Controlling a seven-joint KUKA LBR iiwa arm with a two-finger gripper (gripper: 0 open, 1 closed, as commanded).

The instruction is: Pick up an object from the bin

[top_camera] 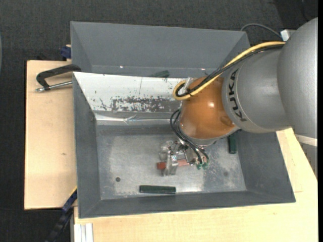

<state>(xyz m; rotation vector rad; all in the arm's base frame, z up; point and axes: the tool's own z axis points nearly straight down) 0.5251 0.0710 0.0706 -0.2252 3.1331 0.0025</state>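
Two dark green sticks (pixel 157 189) (pixel 232 144) lie apart from jaws; jaws' state unclear.

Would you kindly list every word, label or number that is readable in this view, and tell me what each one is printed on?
"KUKA": dark letters running along the grey arm link, next to its orange wrist cover.
No other text can be read: the grey bin, the dark green stick near its front wall and the end effector carry no legible marking.
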